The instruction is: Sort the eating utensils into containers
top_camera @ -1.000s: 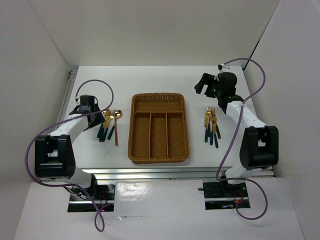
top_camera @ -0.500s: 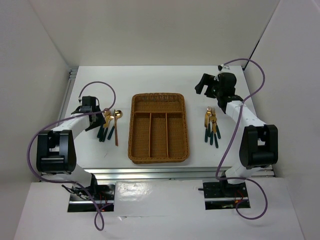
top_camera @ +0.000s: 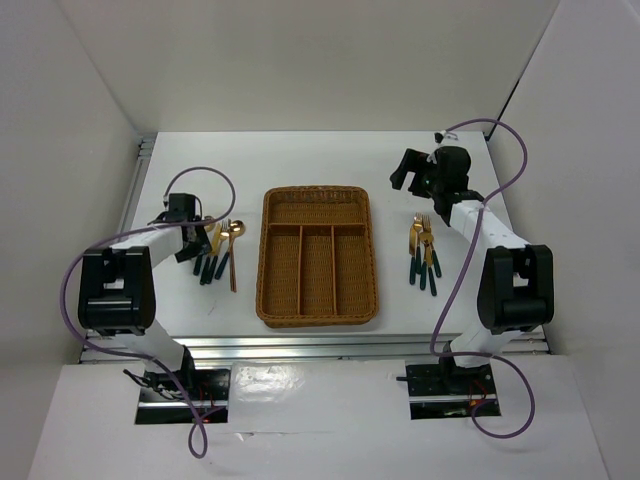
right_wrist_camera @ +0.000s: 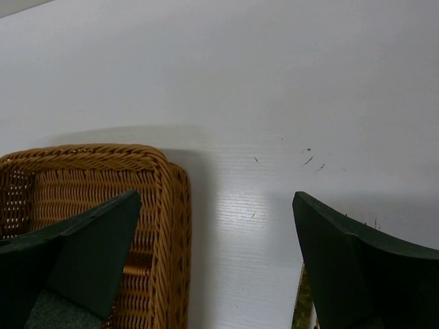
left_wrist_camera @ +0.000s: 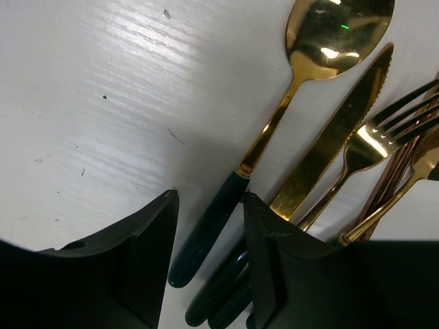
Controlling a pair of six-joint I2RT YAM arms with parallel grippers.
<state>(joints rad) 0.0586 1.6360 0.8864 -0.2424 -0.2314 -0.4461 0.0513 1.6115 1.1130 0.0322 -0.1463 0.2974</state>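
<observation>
The brown wicker tray [top_camera: 268,260] sits mid-table, its slots holding nothing I can see. A left pile of utensils [top_camera: 222,248] holds spoons, a knife, a fork and chopsticks. In the left wrist view a gold spoon [left_wrist_camera: 336,27] with a dark green handle, a knife [left_wrist_camera: 336,137], a fork [left_wrist_camera: 384,130] and copper chopsticks [left_wrist_camera: 394,171] lie side by side. My left gripper [left_wrist_camera: 209,205] is open, low over the pile [top_camera: 190,243], its fingers either side of the spoon's handle. My right gripper [top_camera: 412,170] is open and empty, held high beyond the right pile [top_camera: 423,250].
The right wrist view shows the tray's far right corner [right_wrist_camera: 164,205] under the left finger and bare white table between the fingers [right_wrist_camera: 216,199]. A gold utensil tip [right_wrist_camera: 302,308] peeks beside the right finger. White walls close in on three sides.
My left gripper has moved down, onto the left pile's handles. The right arm has barely moved.
</observation>
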